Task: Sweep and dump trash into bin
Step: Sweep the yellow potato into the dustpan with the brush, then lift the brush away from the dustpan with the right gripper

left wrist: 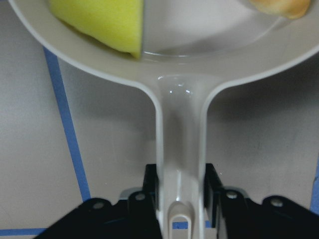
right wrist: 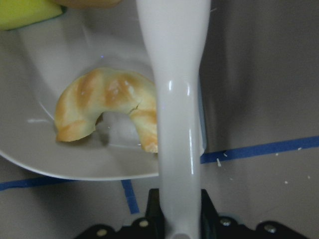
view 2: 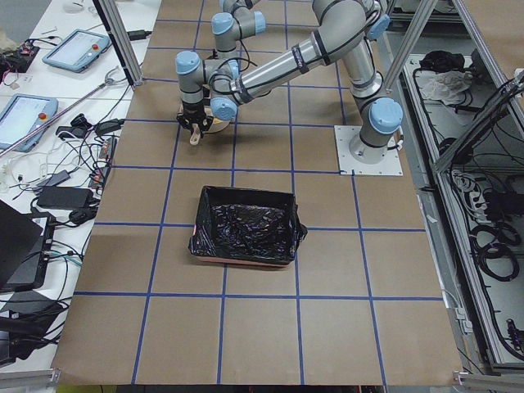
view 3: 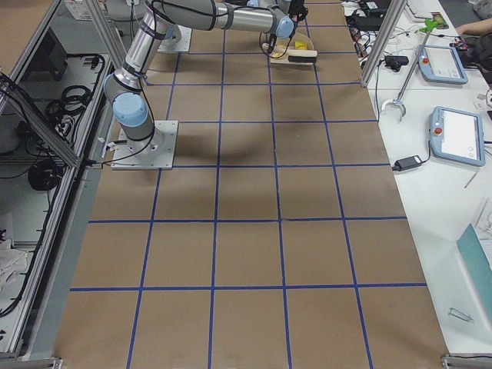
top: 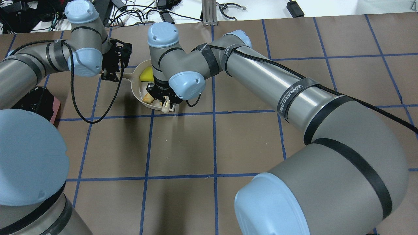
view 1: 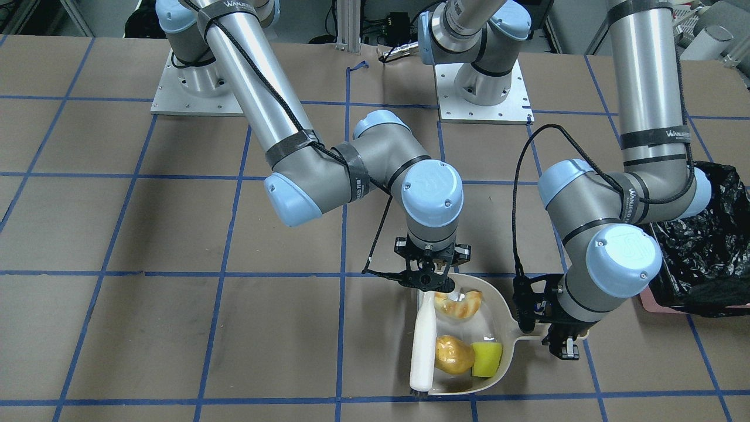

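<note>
Taped brown table; dustpan; bin

1. Comes steeply down with the left arm on the robot's own left side, elbow bent, wrist turned down and held low.
2. Clamps the left gripper on the dustpan handle, one finger on each side, pointing nearly straight down.
3. Stretches the right arm diagonally across toward the left one, folded at the elbow.
4. Points the right wrist straight down.
5. Grips the brush handle in the right gripper, jaws closed on it, near the left gripper.
</note>
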`<action>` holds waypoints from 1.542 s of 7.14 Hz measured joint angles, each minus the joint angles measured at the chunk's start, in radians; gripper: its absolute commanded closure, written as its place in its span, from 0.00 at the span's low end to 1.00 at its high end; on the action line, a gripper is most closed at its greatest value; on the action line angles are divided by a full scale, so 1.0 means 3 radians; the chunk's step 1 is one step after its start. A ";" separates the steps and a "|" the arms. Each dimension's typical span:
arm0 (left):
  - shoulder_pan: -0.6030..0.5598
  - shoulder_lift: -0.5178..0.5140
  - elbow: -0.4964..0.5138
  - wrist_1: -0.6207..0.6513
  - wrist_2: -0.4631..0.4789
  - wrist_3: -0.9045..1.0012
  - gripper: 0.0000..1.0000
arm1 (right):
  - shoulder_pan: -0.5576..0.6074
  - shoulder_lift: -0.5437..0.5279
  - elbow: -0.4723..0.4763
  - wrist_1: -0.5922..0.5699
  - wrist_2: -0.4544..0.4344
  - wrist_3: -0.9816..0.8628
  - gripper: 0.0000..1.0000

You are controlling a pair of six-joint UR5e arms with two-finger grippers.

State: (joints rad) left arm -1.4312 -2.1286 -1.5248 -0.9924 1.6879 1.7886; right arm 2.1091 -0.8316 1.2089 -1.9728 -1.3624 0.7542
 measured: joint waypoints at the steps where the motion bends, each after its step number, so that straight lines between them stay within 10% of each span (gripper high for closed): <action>1: 0.0000 0.0000 0.0000 0.0000 -0.0001 0.0000 0.89 | 0.0039 0.0020 -0.0040 -0.0003 0.0044 0.0104 1.00; 11: 0.0071 -0.0008 -0.0010 -0.0005 -0.0110 0.0020 0.93 | -0.0366 -0.0440 -0.0031 0.0735 -0.0392 -0.0874 1.00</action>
State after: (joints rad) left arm -1.4100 -2.1311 -1.5278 -0.9940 1.6550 1.7946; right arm 1.9992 -0.9635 1.1996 -1.7523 -1.4801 0.4921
